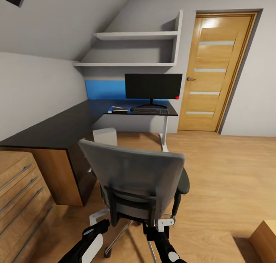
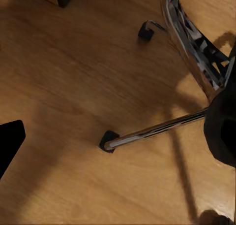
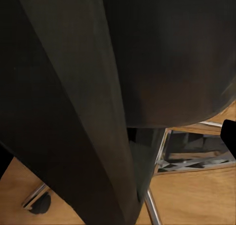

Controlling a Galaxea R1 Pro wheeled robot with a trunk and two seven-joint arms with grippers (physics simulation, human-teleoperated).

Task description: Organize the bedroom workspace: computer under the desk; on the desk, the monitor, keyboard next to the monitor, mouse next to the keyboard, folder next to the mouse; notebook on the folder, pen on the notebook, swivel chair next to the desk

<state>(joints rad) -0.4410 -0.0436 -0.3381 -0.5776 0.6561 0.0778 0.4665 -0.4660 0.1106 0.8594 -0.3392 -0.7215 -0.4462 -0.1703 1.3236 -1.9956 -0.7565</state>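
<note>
Swivel chair (image 1: 134, 178) before desk (image 1: 76, 121); monitor (image 1: 153, 86) behind keyboard (image 1: 150, 110).

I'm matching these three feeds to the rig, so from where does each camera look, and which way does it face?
Head view: on the head, facing forward and down at the swivel chair, desk and monitor; both forearms show at the bottom edge.
Left wrist view: on the left arm, facing down at the floor and a chair leg; a dark fingertip shows.
Right wrist view: on the right arm, close behind the chair's dark underside; a fingertip shows.
Shared: both wrist views see the chair's chrome base.
</note>
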